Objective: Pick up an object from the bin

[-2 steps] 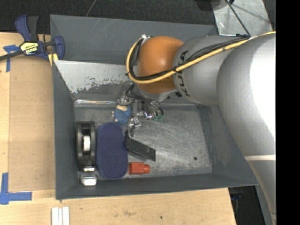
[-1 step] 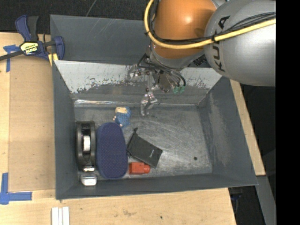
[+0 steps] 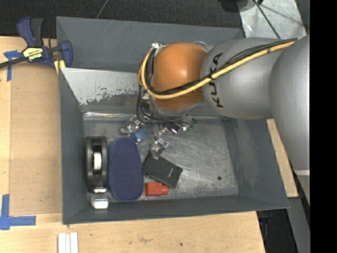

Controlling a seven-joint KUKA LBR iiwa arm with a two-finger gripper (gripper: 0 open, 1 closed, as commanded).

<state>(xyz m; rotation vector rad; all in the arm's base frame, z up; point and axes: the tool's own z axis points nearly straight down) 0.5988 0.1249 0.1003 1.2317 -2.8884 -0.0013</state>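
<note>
My gripper [image 3: 159, 137] hangs low in the middle of the bin, under the arm's orange cover. Its lower end is just above the top corner of a flat black square thing [image 3: 163, 172] that lies tilted on the floor. A small blue thing [image 3: 139, 136] shows right beside the gripper on its left. A dark blue oval pad [image 3: 125, 168] lies lengthwise left of the black square. A small red block [image 3: 156, 189] rests against the square's lower edge.
A black round tape dispenser [image 3: 96, 161] stands against the left wall, with a small white piece [image 3: 99, 202] below it in the front left corner. The arm covers the bin's back right part.
</note>
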